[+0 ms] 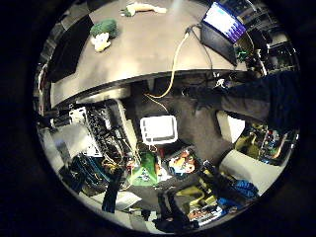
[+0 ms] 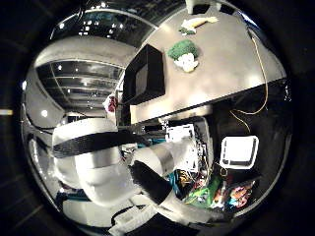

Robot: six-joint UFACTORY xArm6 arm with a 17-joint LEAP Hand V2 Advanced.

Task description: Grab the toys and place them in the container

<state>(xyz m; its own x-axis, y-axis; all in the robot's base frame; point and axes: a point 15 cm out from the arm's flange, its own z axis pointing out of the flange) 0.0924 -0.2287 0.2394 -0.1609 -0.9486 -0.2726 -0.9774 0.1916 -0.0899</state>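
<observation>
A green and white broccoli plush toy (image 1: 103, 33) lies on the grey table (image 1: 148, 49), close to a black box-shaped container (image 2: 144, 77) that stands on the same table. A yellow toy with a green end (image 1: 142, 8) lies farther back on the table. My hand is well away from the table and high off it, so both toys look small. Only the arm's white body (image 2: 103, 167) shows, and none of the hand itself.
An open laptop (image 1: 223, 25) sits on the table's far corner. On the floor below the table edge are a white basket (image 1: 159, 129), colourful packages (image 1: 182, 163) and an equipment rack (image 1: 98, 128). A person's dark leg (image 1: 256, 98) reaches along the floor beside the table.
</observation>
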